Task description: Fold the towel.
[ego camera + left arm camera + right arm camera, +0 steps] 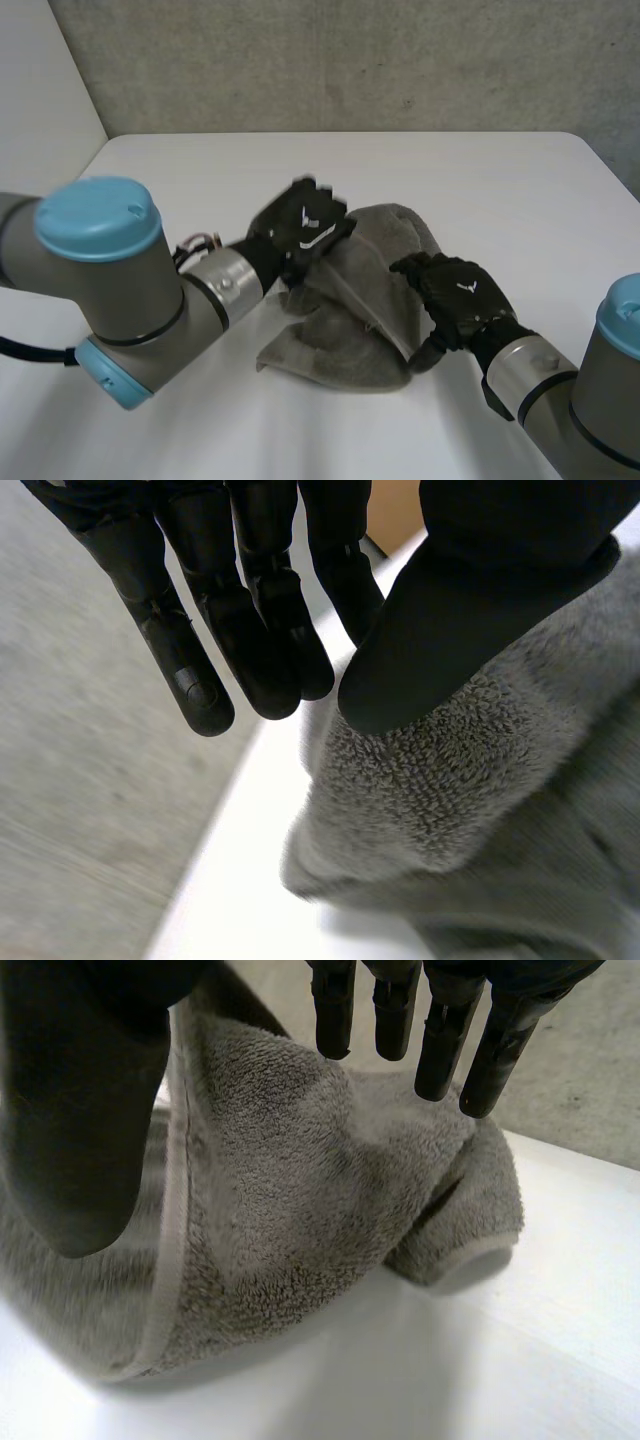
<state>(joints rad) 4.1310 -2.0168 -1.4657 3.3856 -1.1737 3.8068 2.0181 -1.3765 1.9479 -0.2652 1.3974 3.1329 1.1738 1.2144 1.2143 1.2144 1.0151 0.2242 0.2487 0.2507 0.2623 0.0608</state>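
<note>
A grey terry towel [350, 320] lies crumpled in a heap at the middle of the white table [500, 190]. My left hand [303, 228] is at the heap's far left edge. In its wrist view the thumb [440, 630] presses a raised fold of the towel [450, 780] toward the fingers [250, 630], pinching the cloth. My right hand [458, 297] rests against the heap's right side. There its fingers [440, 1030] are straight and spread from the thumb [80, 1110], with the towel [300, 1190] and its hemmed edge under the palm, not gripped.
A grey concrete wall [350, 60] stands behind the table's far edge. Bare white tabletop surrounds the towel on all sides, and the arms reach in from the left and right.
</note>
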